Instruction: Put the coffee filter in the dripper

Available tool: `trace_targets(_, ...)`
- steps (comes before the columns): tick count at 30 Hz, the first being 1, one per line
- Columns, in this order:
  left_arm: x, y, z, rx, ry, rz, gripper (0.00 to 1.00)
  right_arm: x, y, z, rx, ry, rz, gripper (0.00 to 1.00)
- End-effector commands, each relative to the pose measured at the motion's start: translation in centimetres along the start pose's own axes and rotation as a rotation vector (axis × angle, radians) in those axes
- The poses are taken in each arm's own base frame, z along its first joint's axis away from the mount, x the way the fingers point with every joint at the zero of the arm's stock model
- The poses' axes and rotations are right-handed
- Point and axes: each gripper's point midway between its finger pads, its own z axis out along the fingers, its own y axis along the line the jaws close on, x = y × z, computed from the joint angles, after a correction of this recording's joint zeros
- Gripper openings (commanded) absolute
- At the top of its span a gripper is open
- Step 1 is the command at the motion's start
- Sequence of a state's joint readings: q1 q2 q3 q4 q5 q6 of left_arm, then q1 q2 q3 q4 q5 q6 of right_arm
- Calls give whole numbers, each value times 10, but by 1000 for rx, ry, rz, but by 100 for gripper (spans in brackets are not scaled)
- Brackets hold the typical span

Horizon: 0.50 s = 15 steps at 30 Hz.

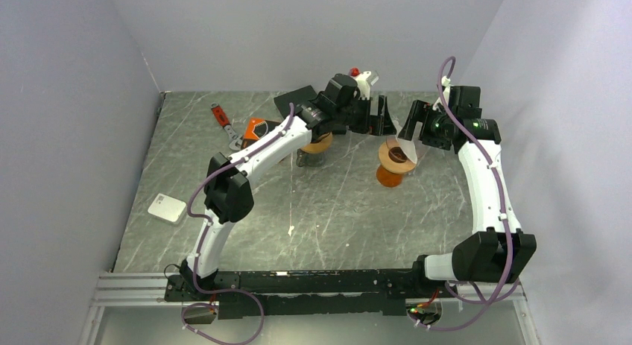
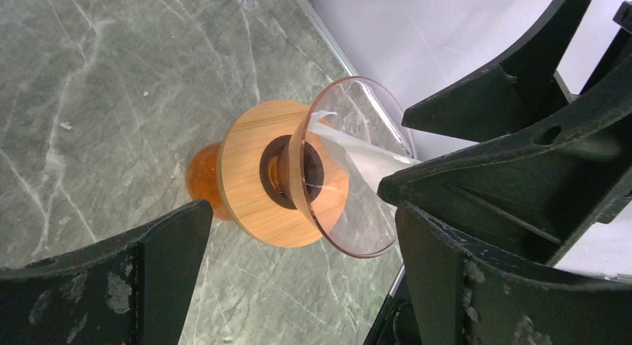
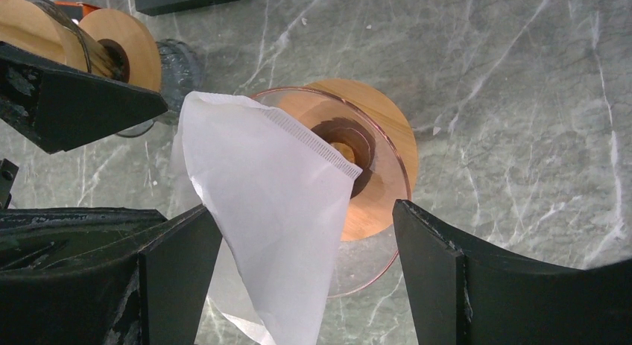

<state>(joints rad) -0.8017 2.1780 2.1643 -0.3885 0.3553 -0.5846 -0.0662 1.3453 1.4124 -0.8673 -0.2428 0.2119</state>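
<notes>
The dripper (image 1: pixel 393 160) is a clear glass cone with a wooden collar on an orange base, standing right of centre at the back of the table. A white paper coffee filter (image 3: pixel 276 211) leans in the cone (image 3: pixel 373 159), its tip inside and its wide end hanging out over the rim. My right gripper (image 3: pixel 305 211) is open, its fingers wide on either side of the filter and not pinching it. My left gripper (image 2: pixel 302 211) is also open and empty, just left of the dripper (image 2: pixel 276 173), where the filter (image 2: pixel 358 155) shows through the glass.
A second wood-collared glass stand (image 1: pixel 317 145) sits under the left arm, close to the dripper. A red-handled tool (image 1: pixel 220 115), an orange and black item (image 1: pixel 257 127) and a black box (image 1: pixel 298 99) lie at the back left. A white square (image 1: pixel 167 208) lies near the left edge.
</notes>
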Motion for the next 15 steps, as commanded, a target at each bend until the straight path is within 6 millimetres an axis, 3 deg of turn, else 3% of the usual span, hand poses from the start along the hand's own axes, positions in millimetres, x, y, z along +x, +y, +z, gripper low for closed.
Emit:
trace_targets(1,-14,-25,0,73,-47,41,99,-15,1,-6,16,-44,-22,88)
trace_targets(15,-12,-6,1,-32,-55,64,94,-24,12,-16,-25,-84,-13,90)
